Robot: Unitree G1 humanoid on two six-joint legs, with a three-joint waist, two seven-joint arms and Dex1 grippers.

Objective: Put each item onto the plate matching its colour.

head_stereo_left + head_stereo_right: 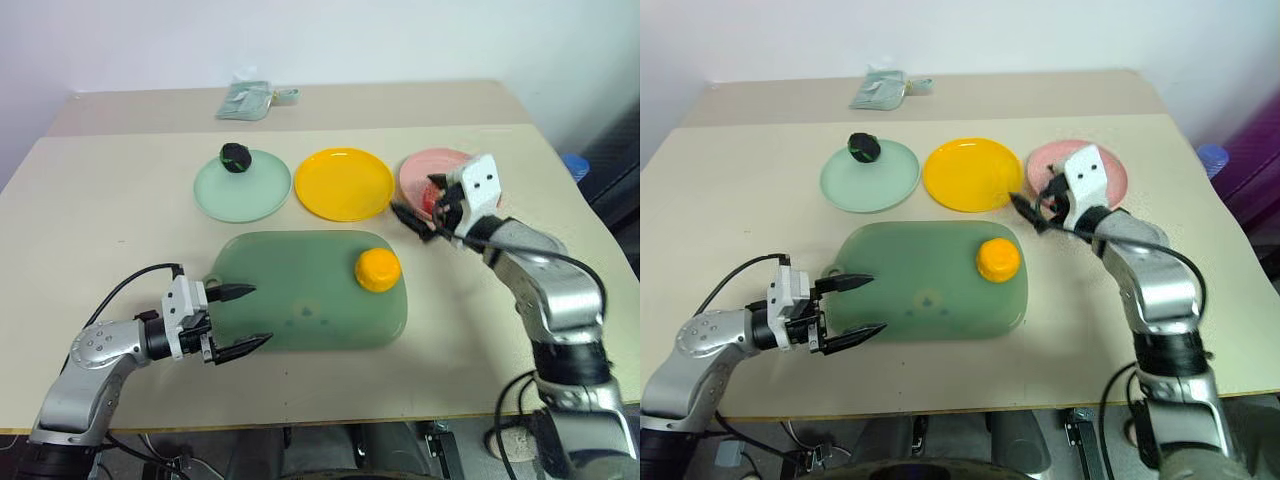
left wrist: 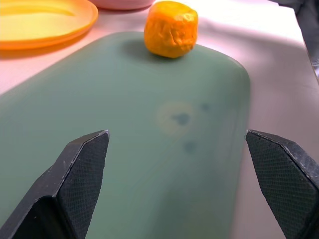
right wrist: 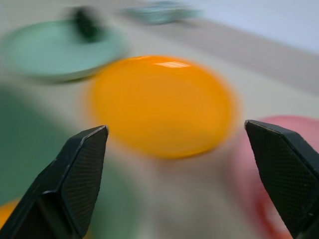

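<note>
We see the left end effector (image 1: 243,318) nearest, fingers apart over the green board (image 1: 300,295). Orange (image 1: 378,269) sits on the board's far right corner. Right end effector (image 1: 420,212), fingers apart, hangs by the pink plate (image 1: 425,165); apple (image 1: 432,200) on it. Yellow plate (image 1: 343,183) bare. Green-black ball (image 1: 236,156) on the mint plate (image 1: 240,192).

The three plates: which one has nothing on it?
The yellow plate, in the middle. The mint green plate carries the dark ball; the pink plate holds something red.
</note>
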